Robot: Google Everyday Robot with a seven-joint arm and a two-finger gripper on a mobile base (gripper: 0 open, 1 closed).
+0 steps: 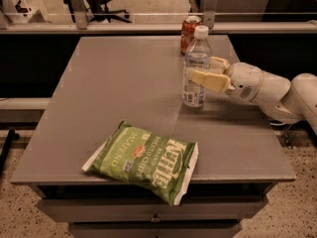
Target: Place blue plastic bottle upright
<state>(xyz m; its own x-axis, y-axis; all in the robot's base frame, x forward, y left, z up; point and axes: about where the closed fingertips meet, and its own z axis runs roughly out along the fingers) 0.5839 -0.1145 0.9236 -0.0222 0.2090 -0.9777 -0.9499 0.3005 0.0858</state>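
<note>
Clear white-capped bottle point(194, 90) stands upright (claw point(199, 69) opens beside it).

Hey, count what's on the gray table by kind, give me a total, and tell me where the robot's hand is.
Bottles: 1, the blue plastic bottle, standing upright
Cans: 1, the red soda can
Chip bags: 1, the green chip bag
Total: 3 on the table
The hand is opening at the bottle's middle.
</note>
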